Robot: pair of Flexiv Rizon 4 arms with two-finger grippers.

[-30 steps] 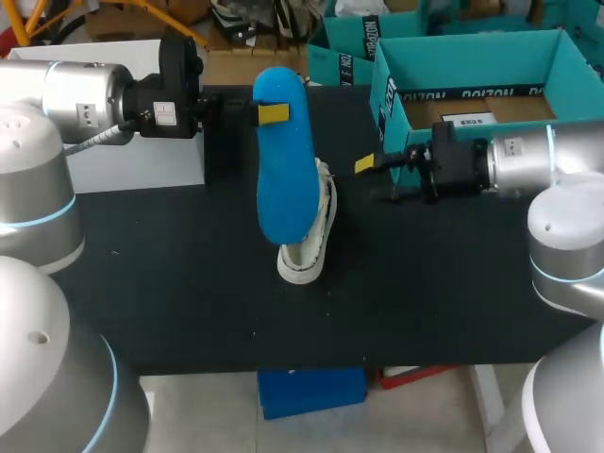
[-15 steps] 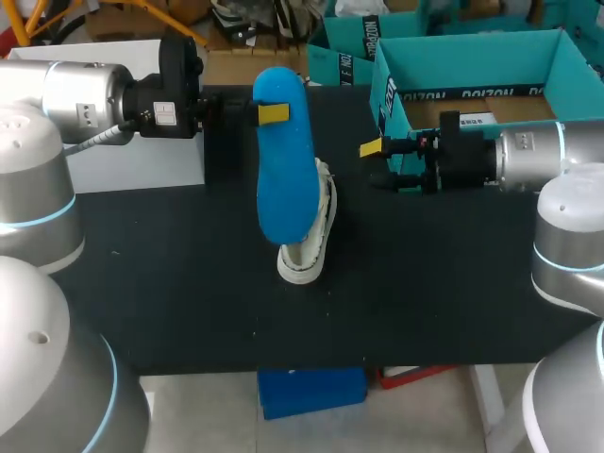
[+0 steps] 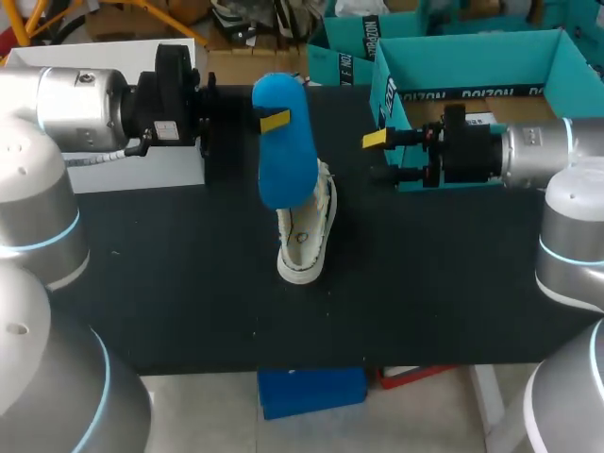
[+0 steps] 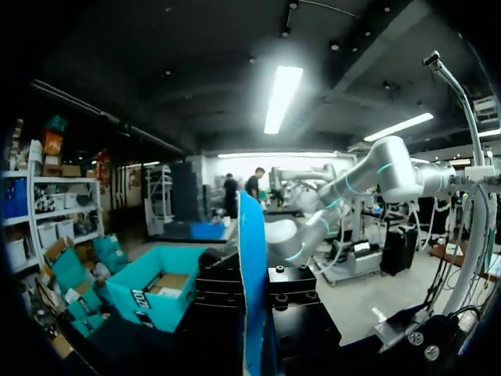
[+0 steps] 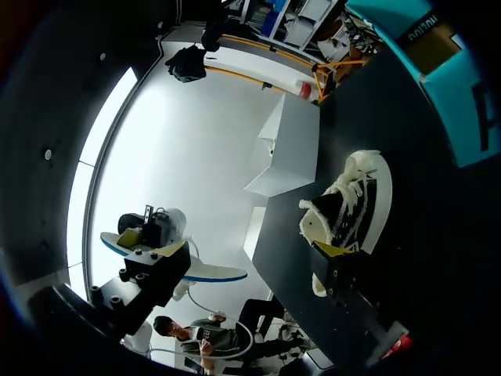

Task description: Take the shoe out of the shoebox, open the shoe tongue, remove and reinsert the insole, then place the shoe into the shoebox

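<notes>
blue insole in left claw (aloft), shoe below

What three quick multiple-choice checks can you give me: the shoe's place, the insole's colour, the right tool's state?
1. Where is the shoe?
A. In the shoebox
B. On the table, outside the shoebox
C. In the right tool

2. What colour is the insole?
A. Blue
B. White
C. Red

3. What state is the right tool in?
A. Shut on the shoe
B. Shut on the insole
C. Open and empty

Answers:
1 B: the shoe stands on the black table, apart from the shoebox.
2 A: the insole, held above the shoe by the left tool, is blue.
3 C: the right tool is by the shoebox with its fingers apart and nothing between them.
</notes>
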